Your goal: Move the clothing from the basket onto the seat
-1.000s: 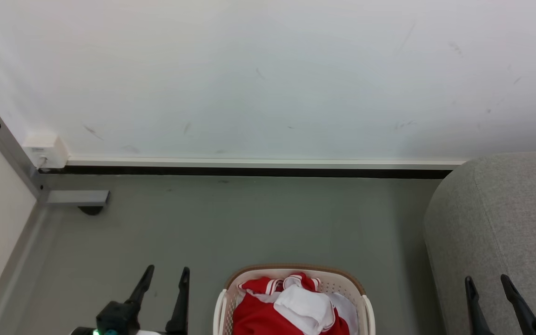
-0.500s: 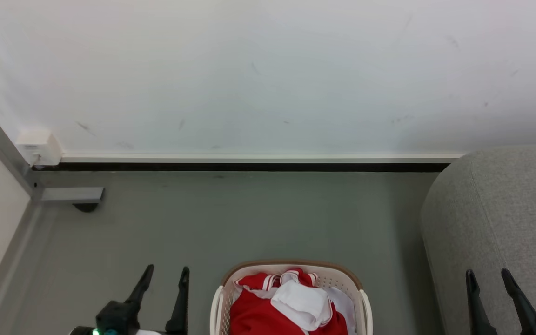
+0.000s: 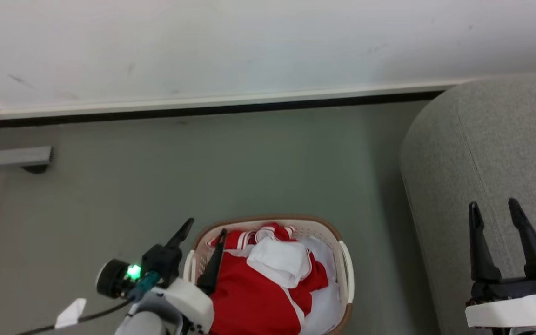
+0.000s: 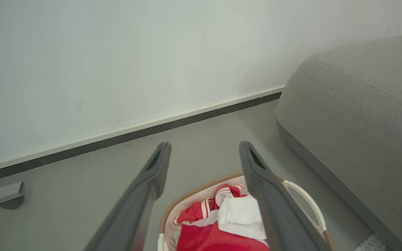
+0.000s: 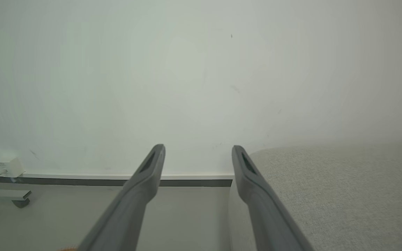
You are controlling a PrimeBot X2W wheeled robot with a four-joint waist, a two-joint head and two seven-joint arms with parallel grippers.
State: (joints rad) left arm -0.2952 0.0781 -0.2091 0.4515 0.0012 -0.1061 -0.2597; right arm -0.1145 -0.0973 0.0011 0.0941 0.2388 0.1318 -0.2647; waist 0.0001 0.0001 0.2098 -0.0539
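Clothing (image 3: 254, 298) (red and white) lies heaped in the basket (image 3: 317, 224), bottom centre of the head view, beside the seat (image 3: 482, 139) at right. Left pincer (image 3: 205, 227) stands spread wide, empty, over the basket's left rim. Right pincer (image 3: 492, 203), lower right, is likewise spread and empty, over the seat.

We see red and white clothing (image 3: 249, 302) with striped trim, lower centre, in a cream basket (image 3: 317, 230) (brown rim); a grey woven seat (image 3: 491, 139) at right; greenish-grey floor (image 3: 203, 177) mid-frame.
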